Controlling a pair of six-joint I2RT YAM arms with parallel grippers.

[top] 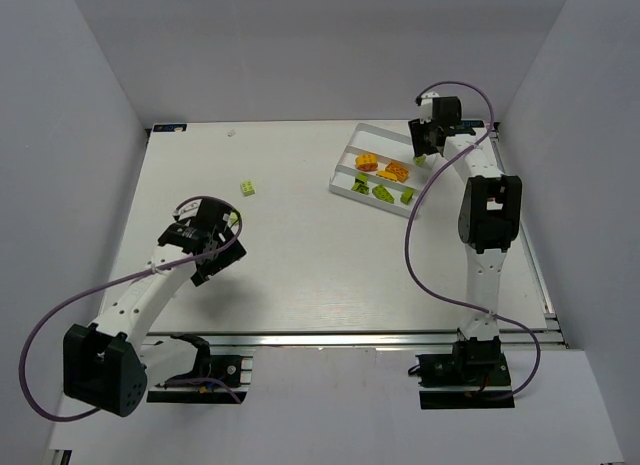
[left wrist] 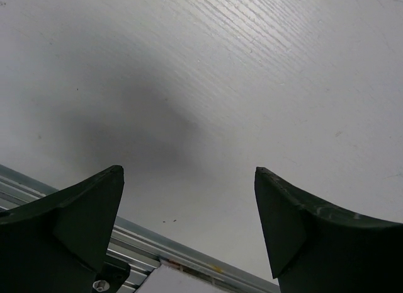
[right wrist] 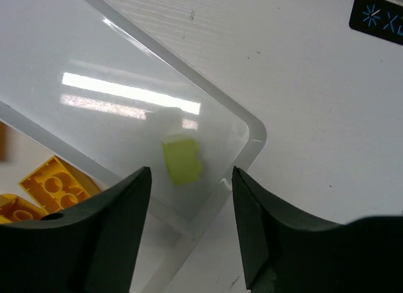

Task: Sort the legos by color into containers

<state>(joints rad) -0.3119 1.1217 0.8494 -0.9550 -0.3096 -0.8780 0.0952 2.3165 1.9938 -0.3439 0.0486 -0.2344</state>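
Right gripper [right wrist: 191,173], released, hangs over a lime brick [right wrist: 182,159] in the tray [right wrist: 252,126] near the far-right corner; descent may drive a finger onto the rim. Left gripper [left wrist: 189,169]: released, empty.

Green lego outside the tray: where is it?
Top external view: the green lego lies on the table, left of the tray, beyond the left arm.

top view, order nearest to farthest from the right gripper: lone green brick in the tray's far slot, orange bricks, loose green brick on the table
1. The lone green brick, just beside the right gripper, in the tray far slot.
2. The orange bricks, middle slot, further left.
3. The loose green brick, out on the table, far left.
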